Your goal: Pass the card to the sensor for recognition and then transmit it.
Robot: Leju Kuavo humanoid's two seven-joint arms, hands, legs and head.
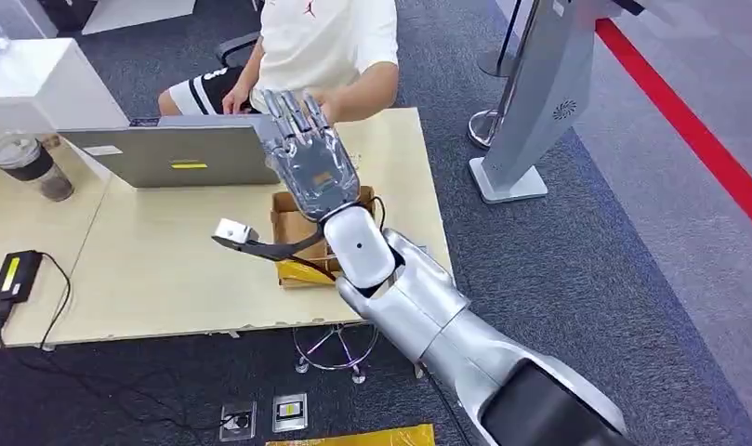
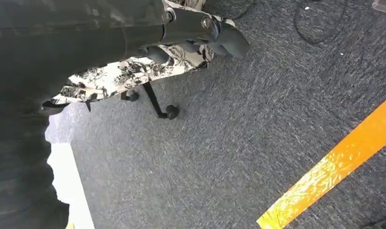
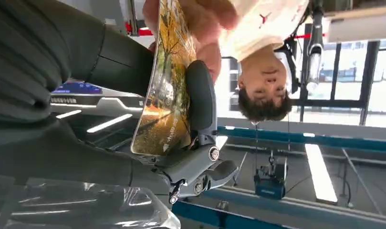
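Right robot hand [image 3: 181,143] pinches autumn-scene card [image 3: 164,90], print unreadable; left robot hand [image 2: 200,33] open, holding nothing.

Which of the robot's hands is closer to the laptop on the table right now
The right. The right hand is raised over the table beside the laptop, gripping a card. The left hand hangs low over the carpet, away from the table.
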